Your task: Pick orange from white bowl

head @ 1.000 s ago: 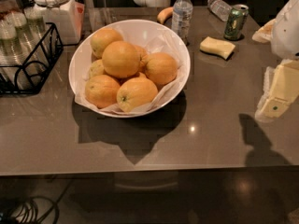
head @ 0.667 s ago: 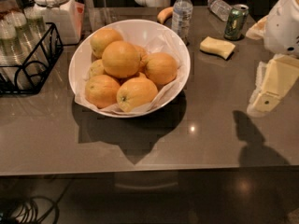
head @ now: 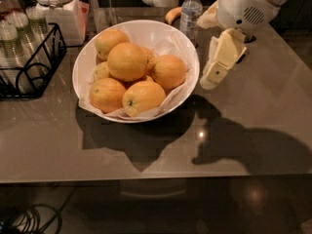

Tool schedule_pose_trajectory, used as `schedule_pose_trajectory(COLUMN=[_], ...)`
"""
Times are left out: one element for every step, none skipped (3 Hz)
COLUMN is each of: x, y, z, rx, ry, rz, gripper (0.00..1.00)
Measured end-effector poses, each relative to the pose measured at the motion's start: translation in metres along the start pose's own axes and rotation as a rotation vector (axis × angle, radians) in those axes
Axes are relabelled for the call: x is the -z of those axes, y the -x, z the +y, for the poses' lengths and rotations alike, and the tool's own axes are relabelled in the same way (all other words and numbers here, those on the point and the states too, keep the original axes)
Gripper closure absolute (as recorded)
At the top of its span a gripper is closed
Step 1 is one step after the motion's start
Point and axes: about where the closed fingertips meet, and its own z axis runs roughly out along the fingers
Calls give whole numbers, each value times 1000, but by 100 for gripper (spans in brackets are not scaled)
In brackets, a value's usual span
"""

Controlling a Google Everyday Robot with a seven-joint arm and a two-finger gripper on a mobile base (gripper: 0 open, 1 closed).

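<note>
The white bowl [head: 146, 27], lined with crinkled white paper, stands on the grey table and holds several oranges. The largest orange [head: 127, 61] lies on top of the pile, left of the bowl's centre, with smaller oranges around and under it. My gripper [head: 205, 52] hangs from the white arm just outside the bowl's right rim, above the table. It is open and empty. One cream finger [head: 222, 57] points down and to the left; the other shows higher, next to the bottle.
A water bottle [head: 191, 8] stands behind the bowl, close to the gripper. A black wire rack with glasses [head: 27, 57] and a white jar [head: 58, 6] are at the left. The table's front edge [head: 156, 179] is near; cables [head: 34, 221] lie on the floor.
The gripper has moved left and up from the table's right edge to just beside the bowl's right rim. The arm now hides the can and sponge. The bowl and oranges have not moved.
</note>
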Motion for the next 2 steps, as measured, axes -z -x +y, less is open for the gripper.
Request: schedule_pose_trajectory(x=[-3,-4], y=[7,8], z=[-5,-4], rx=[3,-2], ry=[5,-2], rz=[-26,-43], gripper=[0,0])
